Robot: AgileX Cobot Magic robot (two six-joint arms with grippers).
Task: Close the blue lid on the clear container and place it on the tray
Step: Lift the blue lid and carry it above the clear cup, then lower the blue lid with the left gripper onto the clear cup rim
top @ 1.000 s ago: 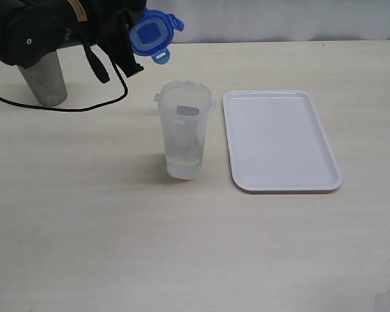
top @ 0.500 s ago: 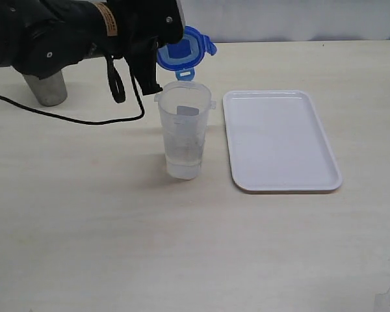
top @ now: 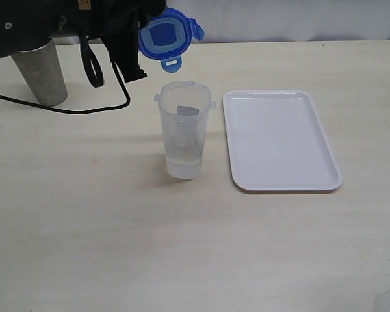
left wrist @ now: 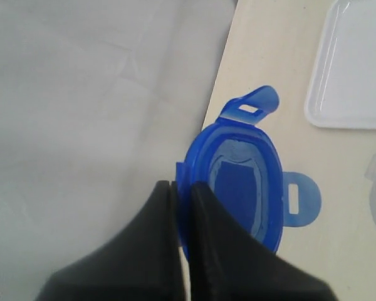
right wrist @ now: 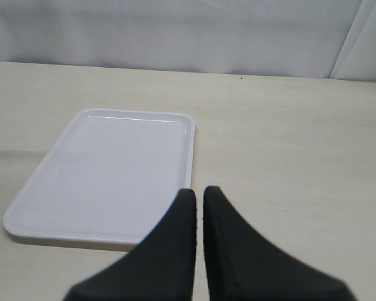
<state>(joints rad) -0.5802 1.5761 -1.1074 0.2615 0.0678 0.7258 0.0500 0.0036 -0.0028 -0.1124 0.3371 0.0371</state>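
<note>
The blue lid (top: pixel 167 38) hangs in the air behind and above the clear container (top: pixel 184 129), tilted on edge with its underside showing. My left gripper (left wrist: pixel 182 186) is shut on the blue lid (left wrist: pixel 244 188), pinching its rim; in the exterior view that gripper (top: pixel 145 26) is at the top left. The clear container stands upright and uncovered on the table, left of the white tray (top: pixel 279 140). My right gripper (right wrist: pixel 198 190) is shut with nothing between its fingers, held over the table near a corner of the tray (right wrist: pixel 106 175); it is out of the exterior view.
A steel cup (top: pixel 41 70) stands at the back left, partly behind the left arm. A black cable (top: pixel 65 109) loops over the table between the cup and the container. A pale curtain closes off the far edge of the table.
The left gripper with the blue lid swung right and down towards the container's rim, then lifted back up and a little left; the lid is tilted more upright now. Container and tray have not moved.
</note>
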